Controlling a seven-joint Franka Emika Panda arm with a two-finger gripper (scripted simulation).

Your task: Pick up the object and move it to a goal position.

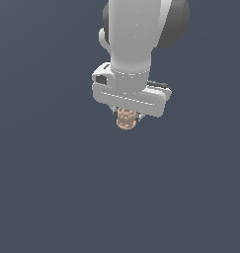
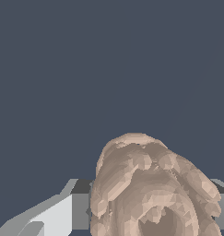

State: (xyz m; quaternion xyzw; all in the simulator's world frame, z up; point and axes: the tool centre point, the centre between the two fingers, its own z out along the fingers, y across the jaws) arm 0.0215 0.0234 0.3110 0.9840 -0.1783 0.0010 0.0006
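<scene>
You have 1 arm here, and its claw (image 1: 127, 114) sits just under the white hand, clamped on the object (image 1: 126, 120). In the exterior view only the lower part of the tan, knobbly lump shows, poking out at 6 o'clock from the hand. In the wrist view the object (image 2: 152, 189) fills the near field, with a grey finger (image 2: 80, 211) pressed against its side and a sliver of another at the far side, so you can read the grip as closed on it.

Judging by this, you are in the carry: the lump is held, and what remains is to bring it to the goal. No goal marker shows in either view, so I cannot tell you which way it lies. Move steadily and keep the wrist level; the lumpy shape gives the fingers uneven contact, and a jerk could let it twist or slip.

For room, you have plenty. Plain dark ground surrounds the hand at every clock direction, with no edge, wall or other thing in sight. Whether the object hangs clear of the surface cannot be read.
</scene>
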